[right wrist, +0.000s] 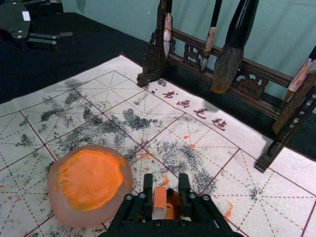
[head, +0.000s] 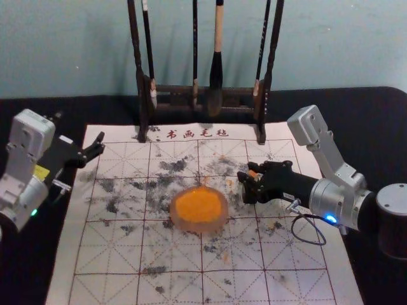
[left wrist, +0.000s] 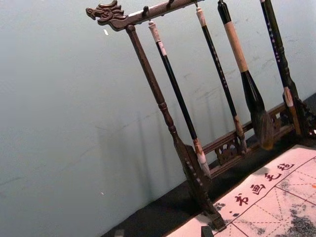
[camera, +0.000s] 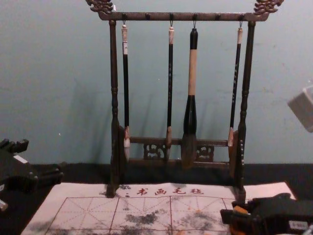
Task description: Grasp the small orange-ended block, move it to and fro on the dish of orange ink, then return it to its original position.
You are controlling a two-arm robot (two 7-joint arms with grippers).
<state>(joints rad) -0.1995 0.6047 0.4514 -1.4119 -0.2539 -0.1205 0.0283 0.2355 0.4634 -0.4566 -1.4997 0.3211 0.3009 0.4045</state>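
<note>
In the head view my right gripper (head: 249, 182) is right of the orange ink dish (head: 199, 206). The right wrist view shows the orange-ended block (right wrist: 160, 198) filling the space between the fingertips of my right gripper (right wrist: 166, 185), which is opening, beside the ink dish (right wrist: 90, 185) and apart from it. From the chest, the block's orange (camera: 238, 225) shows at the right gripper (camera: 232, 219). I cannot tell whether the block touches the mat. My left gripper (head: 94, 149) is parked, open, at the mat's left edge.
A dark wooden rack (head: 172, 91) with several hanging brushes stands at the mat's back edge, behind the dish. The gridded white mat (head: 172, 257) carries black smudges and orange spots. Black cloth (head: 38, 267) lies around it.
</note>
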